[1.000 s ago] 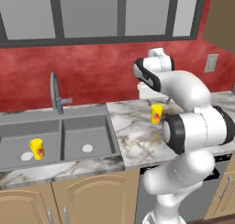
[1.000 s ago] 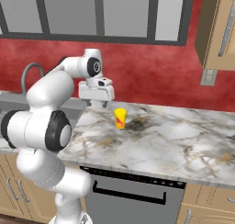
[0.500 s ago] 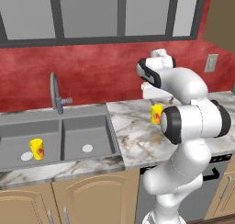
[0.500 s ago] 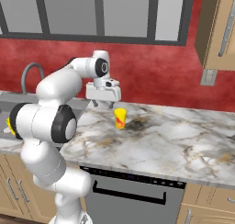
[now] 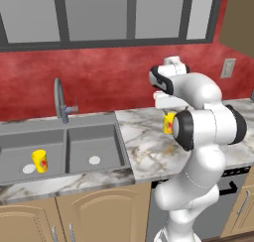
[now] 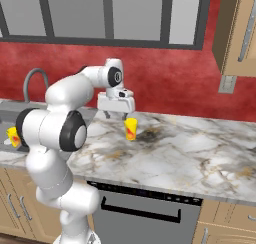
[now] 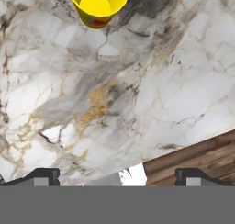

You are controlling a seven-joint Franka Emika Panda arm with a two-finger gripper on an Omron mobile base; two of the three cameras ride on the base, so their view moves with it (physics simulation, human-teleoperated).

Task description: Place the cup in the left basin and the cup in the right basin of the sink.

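One yellow cup with a red mark (image 5: 39,160) stands in the left basin (image 5: 20,143) of the grey sink (image 5: 66,148), beside its pale drain. The right basin (image 5: 92,139) holds nothing but its drain. A second yellow cup (image 6: 131,128) stands upright on the marble counter, right of the sink. My gripper (image 6: 116,114) hangs open just above and slightly behind this cup, not touching it. In the hand view the cup (image 7: 97,2) sits at the top edge, well ahead of the open gripper (image 7: 117,177), and the counter's edge shows between the fingertips (image 7: 42,176).
The curved tap (image 5: 59,99) rises behind the sink divider. The marble counter (image 6: 200,148) runs on to the right. A red backsplash with a wall outlet (image 5: 227,67) is behind, and an upper cabinet (image 6: 240,33) hangs at the right. The counter's front edge (image 7: 193,156) is near.
The arm has swung right and slightly down, bringing the open gripper from left of the counter cup to just above it. Both cups have stayed put.
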